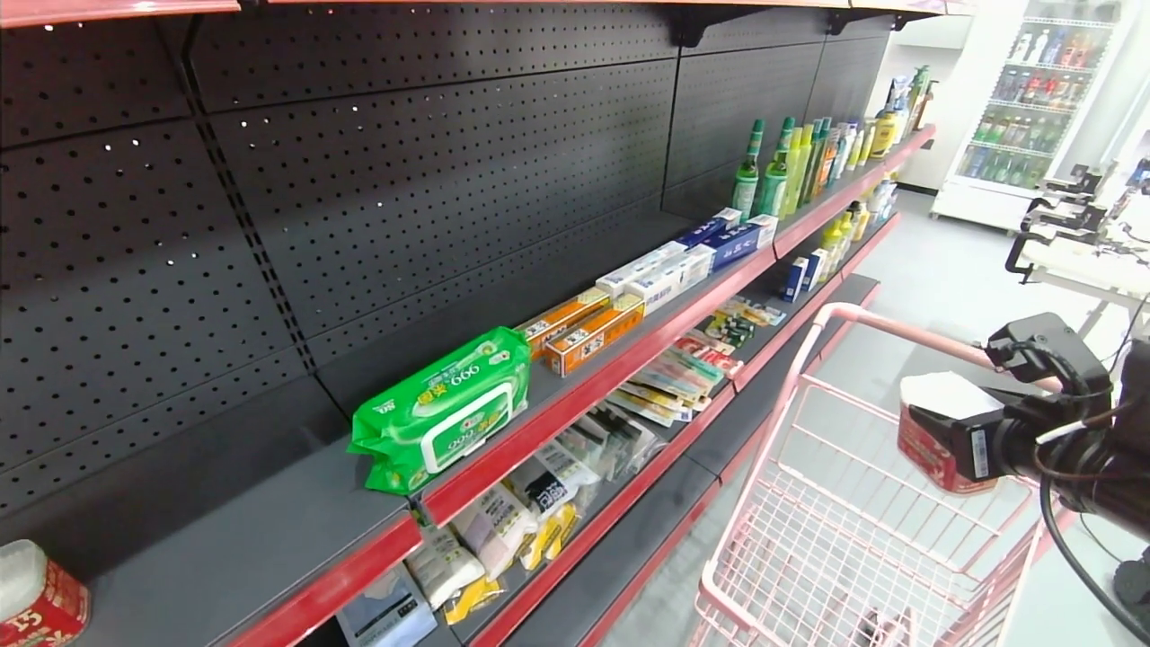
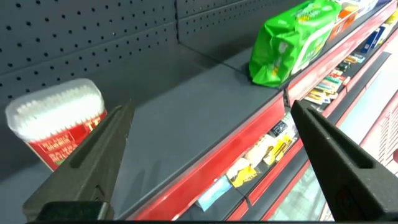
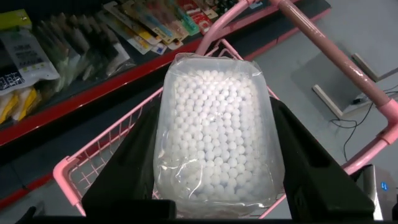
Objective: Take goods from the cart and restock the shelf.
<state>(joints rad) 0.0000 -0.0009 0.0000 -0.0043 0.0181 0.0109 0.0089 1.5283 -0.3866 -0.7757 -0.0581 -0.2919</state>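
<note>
Clamped in the right gripper [image 3: 214, 155]: a swab pack [image 3: 211, 118], squeezed between both fingers, hanging above the cart [image 1: 840, 316] and well apart from the shelf [image 1: 225, 530]. Looks like the carry step: out of the basket, not yet placed.

Over on the left, wide open and holding nothing: the left gripper [image 2: 205, 155], hovering just off the shelf edge, near a shelved pack [image 2: 56, 121] of the same kind standing upright at the far left end. Further along the board, green wipes [image 1: 440, 409] lying near the front lip. Between those two, a stretch of grey shelf board.

Next move, at a guess: swing across to the left and over the red lip, keeping the grip firm on that soft, probably slippery wrap. Needs enough height to clear the lip, then a gentle set-down in that stretch, upright beside the shelved pack or short of the wipes. Worth steering wide of the left gripper parked in front of that spot.
</note>
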